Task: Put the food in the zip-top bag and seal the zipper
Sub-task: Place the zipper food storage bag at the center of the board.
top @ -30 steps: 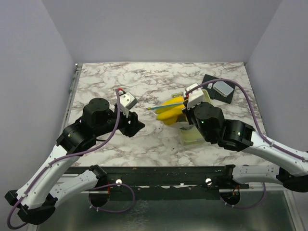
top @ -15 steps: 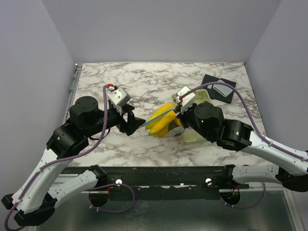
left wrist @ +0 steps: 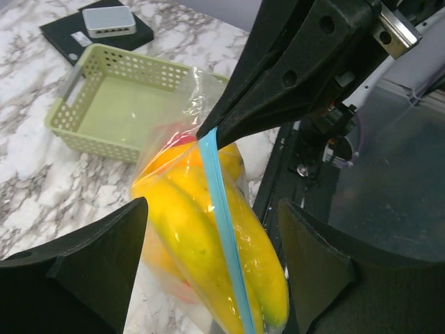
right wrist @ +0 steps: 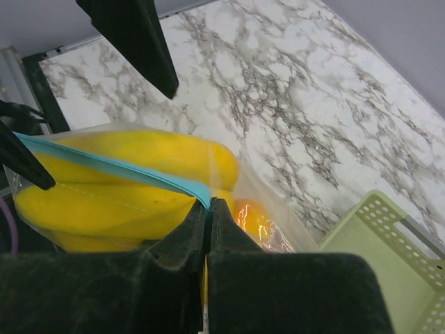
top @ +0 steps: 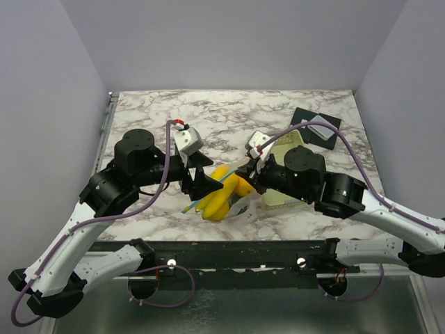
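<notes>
The zip-top bag (top: 226,198) holds yellow bananas (left wrist: 201,236) and an orange piece (right wrist: 252,217); a red bit shows low in it. My right gripper (top: 245,175) is shut on one end of the light blue zipper (right wrist: 104,165) and holds the bag up by it, as the right wrist view (right wrist: 208,203) shows. My left gripper (top: 204,182) is open, and its fingers (left wrist: 83,278) stand on either side of the bag without touching it. The zipper (left wrist: 224,229) runs between them in the left wrist view.
The pale yellow-green basket (top: 281,198) sits just right of the bag, partly under my right arm, and looks empty in the left wrist view (left wrist: 90,83). A black pad with a grey box (top: 318,129) lies at the back right. The table's front edge is close below the bag.
My right gripper has carried the bag left and toward the front edge. My left gripper has swung right to meet it and now straddles the bag.
</notes>
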